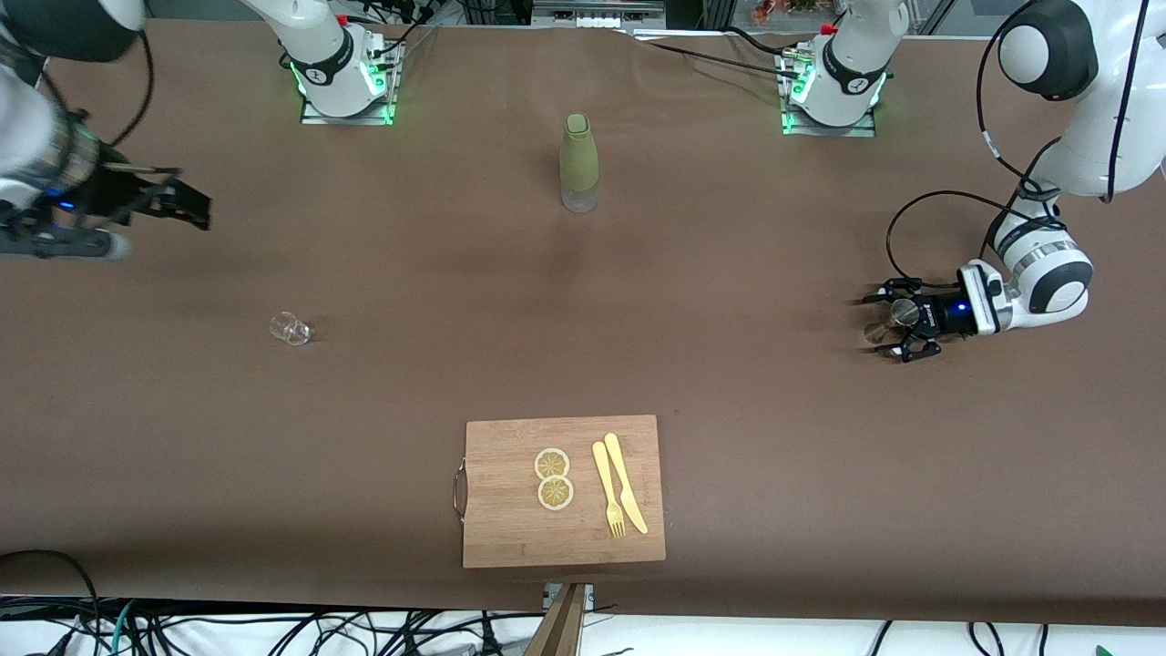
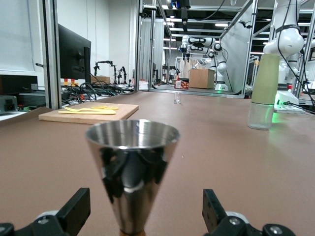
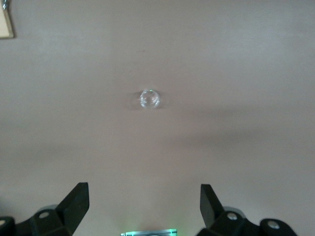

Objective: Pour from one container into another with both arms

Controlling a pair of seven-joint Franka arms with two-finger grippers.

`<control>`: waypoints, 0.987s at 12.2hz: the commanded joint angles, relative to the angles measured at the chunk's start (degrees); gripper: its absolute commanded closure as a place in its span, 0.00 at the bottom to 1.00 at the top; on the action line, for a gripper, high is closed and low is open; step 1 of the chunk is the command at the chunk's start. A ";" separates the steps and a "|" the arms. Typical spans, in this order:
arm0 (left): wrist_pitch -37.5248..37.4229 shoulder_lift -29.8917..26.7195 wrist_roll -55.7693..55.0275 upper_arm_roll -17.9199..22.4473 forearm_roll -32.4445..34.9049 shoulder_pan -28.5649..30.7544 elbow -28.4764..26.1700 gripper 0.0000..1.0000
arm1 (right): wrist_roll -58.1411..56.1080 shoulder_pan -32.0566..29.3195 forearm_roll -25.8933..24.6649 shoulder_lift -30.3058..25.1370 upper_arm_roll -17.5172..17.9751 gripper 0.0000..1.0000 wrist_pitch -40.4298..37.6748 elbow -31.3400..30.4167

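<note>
Sitting low at the left arm's end of the brown tabletop: left pincer, fingers spread apart around a shiny steel cone-shaped cup, flared rim up, not yet pinching it. Reflecting the dark fingers in its mirror wall, narrowing to a thin stem at the base.

Hanging high over the right arm's end of the tabletop: right pincer, fingers spread wide, gripping nothing, looking straight down on a small clear glass standing upright.

Standing midway between the two arm bases: a tall bottle, olive-green sleeve over a clear bottom.

Lying nearest the front camera: a wooden cutting board carrying two lemon slices, a yellow fork and a yellow knife side by side.
</note>
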 commanded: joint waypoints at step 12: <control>-10.57 -1.65 -16.83 6.25 19.79 5.79 20.21 0.00 | 0.83 -1.93 2.76 0.40 -0.98 0.00 2.61 0.83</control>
